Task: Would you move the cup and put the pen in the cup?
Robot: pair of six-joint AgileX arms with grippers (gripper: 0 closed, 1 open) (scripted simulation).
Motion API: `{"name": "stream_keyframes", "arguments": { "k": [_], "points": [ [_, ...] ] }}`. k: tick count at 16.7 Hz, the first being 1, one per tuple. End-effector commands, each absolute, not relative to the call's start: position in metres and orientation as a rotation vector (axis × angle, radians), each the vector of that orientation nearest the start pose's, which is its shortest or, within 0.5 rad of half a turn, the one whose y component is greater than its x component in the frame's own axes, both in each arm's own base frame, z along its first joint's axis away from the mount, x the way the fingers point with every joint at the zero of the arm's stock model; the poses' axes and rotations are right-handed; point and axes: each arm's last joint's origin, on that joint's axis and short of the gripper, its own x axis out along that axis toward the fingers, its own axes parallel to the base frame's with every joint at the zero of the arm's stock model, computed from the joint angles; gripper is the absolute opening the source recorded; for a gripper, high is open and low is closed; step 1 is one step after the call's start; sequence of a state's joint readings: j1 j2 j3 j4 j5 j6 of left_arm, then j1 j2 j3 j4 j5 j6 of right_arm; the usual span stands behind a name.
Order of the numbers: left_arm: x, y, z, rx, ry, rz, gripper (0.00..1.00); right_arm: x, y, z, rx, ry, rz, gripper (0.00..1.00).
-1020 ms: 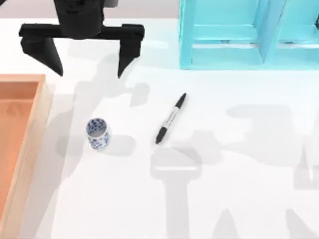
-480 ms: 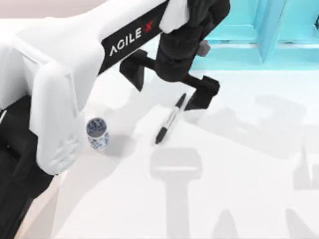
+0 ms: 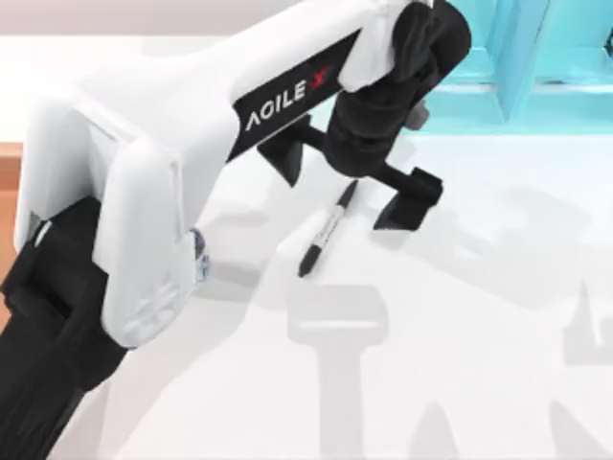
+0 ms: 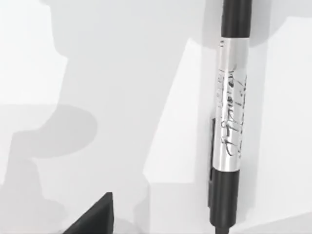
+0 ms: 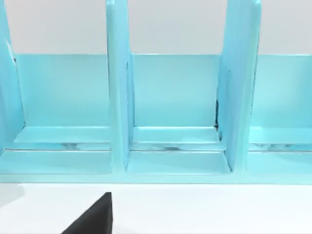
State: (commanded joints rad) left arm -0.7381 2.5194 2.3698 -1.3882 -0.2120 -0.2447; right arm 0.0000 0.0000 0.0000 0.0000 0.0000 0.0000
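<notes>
- Your pen (image 3: pixel 326 228) lies on the desk (image 3: pixel 460 345), mid-desk.
- Cup (image 3: pixel 200 264): left of the pen, apart.
- Shelf unit (image 3: pixel 536 67): behind, on the right.
- Left gripper (image 3: pixel 350 184): above the pen, fingers straddling it.

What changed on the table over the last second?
The left arm swung in from the far left; its open left gripper went from above the cup to straddling the far end of the pen, and the arm now hides most of the cup. Nothing was grasped. Pen, cup and blue rack stayed put.
</notes>
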Motion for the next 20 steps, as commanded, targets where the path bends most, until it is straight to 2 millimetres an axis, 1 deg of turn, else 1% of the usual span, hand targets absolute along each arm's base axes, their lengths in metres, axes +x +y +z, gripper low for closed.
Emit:
{"name": "stream_keyframes", "arguments": {
  "k": [1, 3, 9, 11, 12, 16, 20],
  "points": [
    [0.376, -0.323, 0.176, 0.505, 1.4, -0.228, 1.0, 0.106, -0.001, 0.16, 0.0, 0.0, 0.0, 1.0],
    [0.379, -0.323, 0.163, 0.507, 1.397, -0.23, 1.0, 0.106, -0.001, 0.16, 0.0, 0.0, 0.0, 1.0],
    [0.39, -0.315, 0.102, 0.507, 1.396, -0.23, 1.0, 0.106, -0.001, 0.16, 0.0, 0.0, 0.0, 1.0],
    [0.391, -0.312, 0.087, 0.507, 1.396, -0.231, 1.0, 0.106, -0.001, 0.16, 0.0, 0.0, 0.0, 1.0],
    [0.391, -0.311, 0.083, 0.507, 1.396, -0.23, 1.0, 0.106, -0.001, 0.16, 0.0, 0.0, 0.0, 1.0],
    [0.391, -0.311, 0.082, 0.507, 1.396, -0.23, 1.0, 0.106, -0.001, 0.16, 0.0, 0.0, 0.0, 1.0],
    [0.391, -0.311, 0.082, 0.507, 1.396, -0.23, 0.7, 0.106, -0.001, 0.16, 0.0, 0.0, 0.0, 1.0]
  ]
}}
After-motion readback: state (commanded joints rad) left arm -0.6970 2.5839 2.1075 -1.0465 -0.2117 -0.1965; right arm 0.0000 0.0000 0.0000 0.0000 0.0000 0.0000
